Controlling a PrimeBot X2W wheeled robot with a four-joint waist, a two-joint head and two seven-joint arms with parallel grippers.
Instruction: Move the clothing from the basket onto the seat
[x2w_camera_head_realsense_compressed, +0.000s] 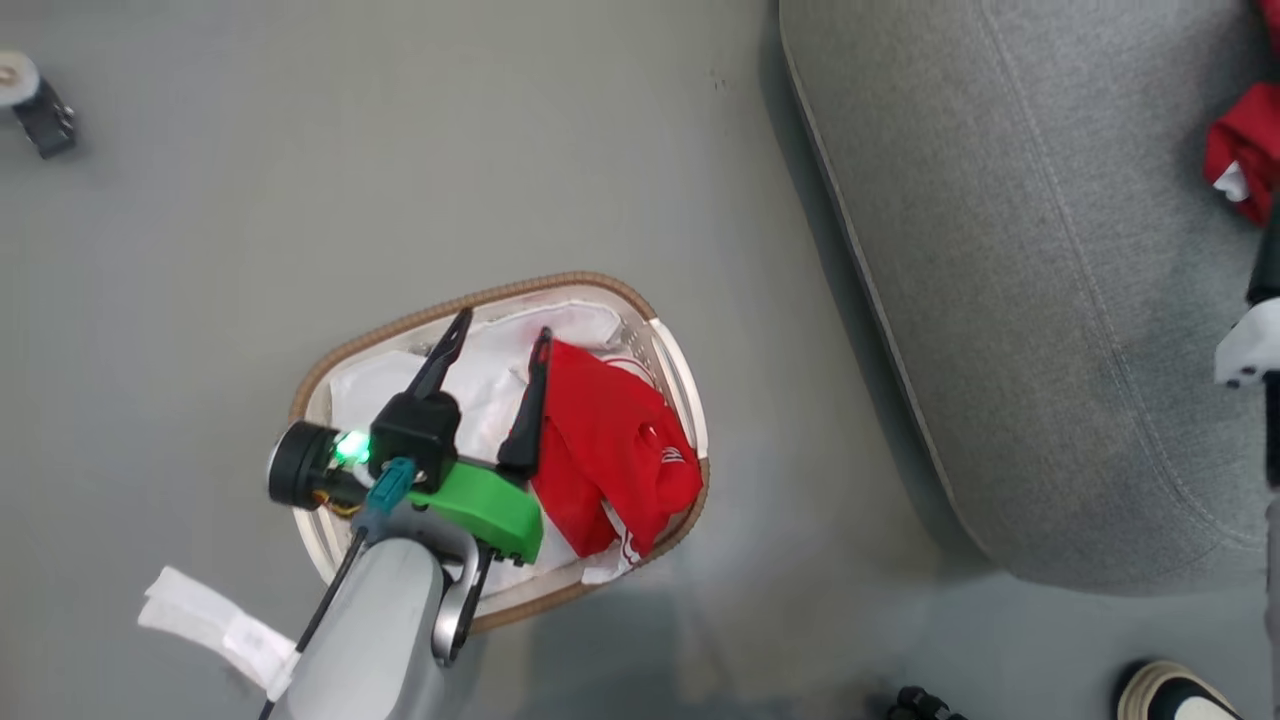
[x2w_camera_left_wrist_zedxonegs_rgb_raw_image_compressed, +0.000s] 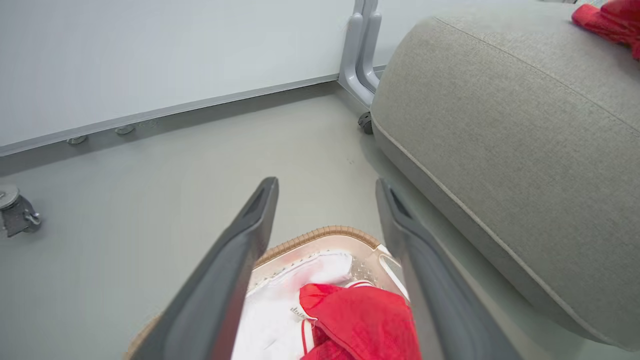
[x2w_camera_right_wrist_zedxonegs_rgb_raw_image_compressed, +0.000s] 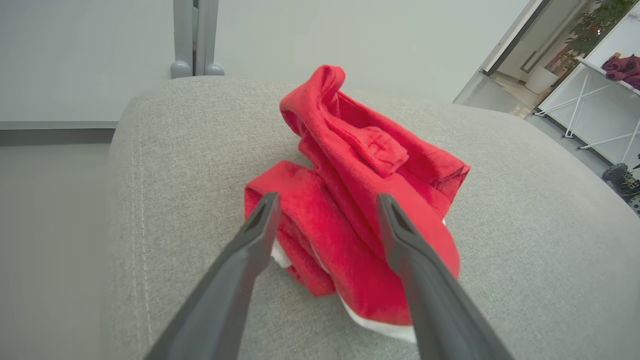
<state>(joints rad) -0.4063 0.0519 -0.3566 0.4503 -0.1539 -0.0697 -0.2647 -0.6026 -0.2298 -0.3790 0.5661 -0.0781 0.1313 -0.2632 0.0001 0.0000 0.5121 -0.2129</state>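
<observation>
The basket (x2w_camera_head_realsense_compressed: 560, 285) stands on the grey floor, white with a brown woven rim. One red piece of clothing (x2w_camera_head_realsense_compressed: 610, 440) lies in its right half on the white liner. My left gripper (x2w_camera_head_realsense_compressed: 502, 328) hangs open just above it, with the red cloth (x2w_camera_left_wrist_zedxonegs_rgb_raw_image_compressed: 360, 320) below and between the fingers (x2w_camera_left_wrist_zedxonegs_rgb_raw_image_compressed: 240, 260). The grey seat (x2w_camera_head_realsense_compressed: 1050, 300) lies to the right. A second red garment (x2w_camera_right_wrist_zedxonegs_rgb_raw_image_compressed: 360, 150) rests crumpled on the seat (x2w_camera_right_wrist_zedxonegs_rgb_raw_image_compressed: 525, 225). My right gripper (x2w_camera_right_wrist_zedxonegs_rgb_raw_image_compressed: 328, 197) hovers open over it, holding nothing. That garment (x2w_camera_head_realsense_compressed: 1240, 150) also peeks in at the head view's right edge.
A castor (x2w_camera_head_realsense_compressed: 40, 110) sits on the floor at the far left. A grey frame leg (x2w_camera_left_wrist_zedxonegs_rgb_raw_image_compressed: 360, 55) rises by the wall behind the seat. A shoe (x2w_camera_head_realsense_compressed: 1170, 695) shows at the bottom right. A doorway and a white table (x2w_camera_right_wrist_zedxonegs_rgb_raw_image_compressed: 600, 100) lie beyond the seat.
</observation>
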